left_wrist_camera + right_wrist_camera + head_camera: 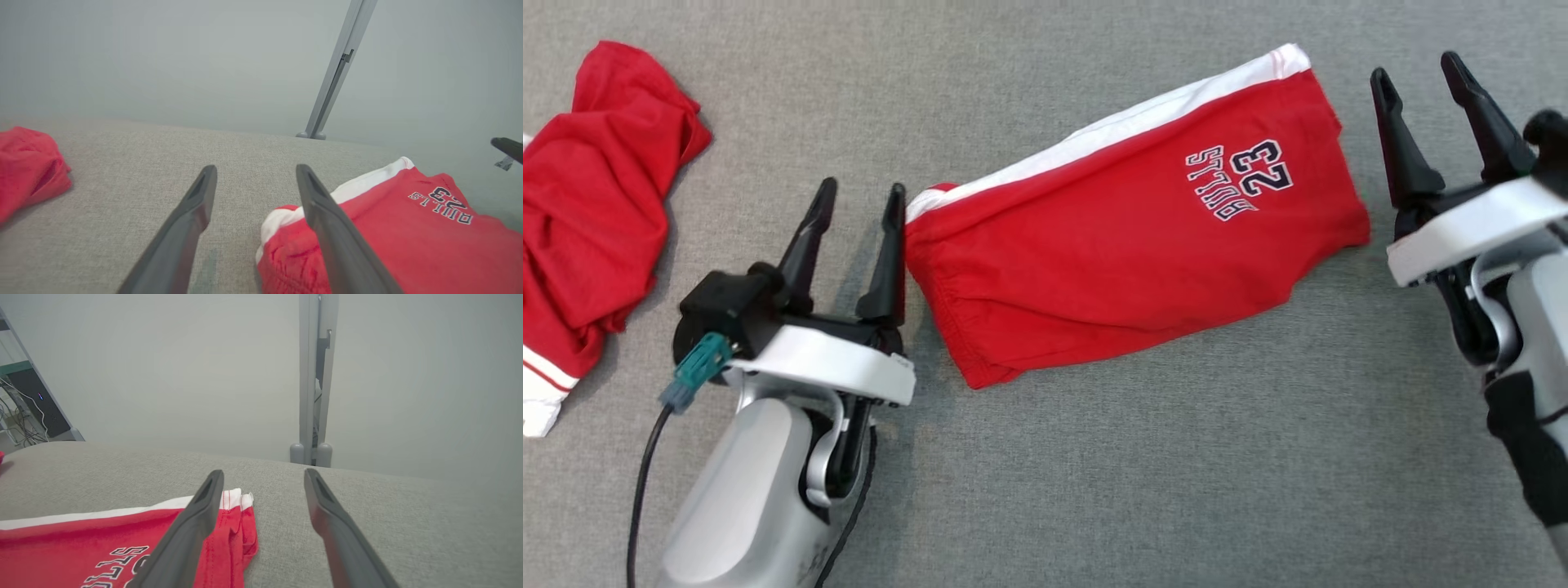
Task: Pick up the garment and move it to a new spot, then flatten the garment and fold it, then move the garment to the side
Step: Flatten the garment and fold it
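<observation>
Grey counter (1094, 474) under everything. Red shorts (1111, 245), white side stripe, BULLS 23 print, lie folded flat mid-counter on a slant. Crumpled red garment (588, 212) at far left, well apart. My left tool (863, 188) spread wide, empty, just beside the waistband end. My right tool (1414, 65) likewise wide, empty, near the hem end.

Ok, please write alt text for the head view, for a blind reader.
Red shorts with a white stripe and "BULLS 23" print lie flat on a grey surface between two open grippers, left gripper at the waistband, right gripper at the hem. Another red garment lies crumpled far left.
</observation>
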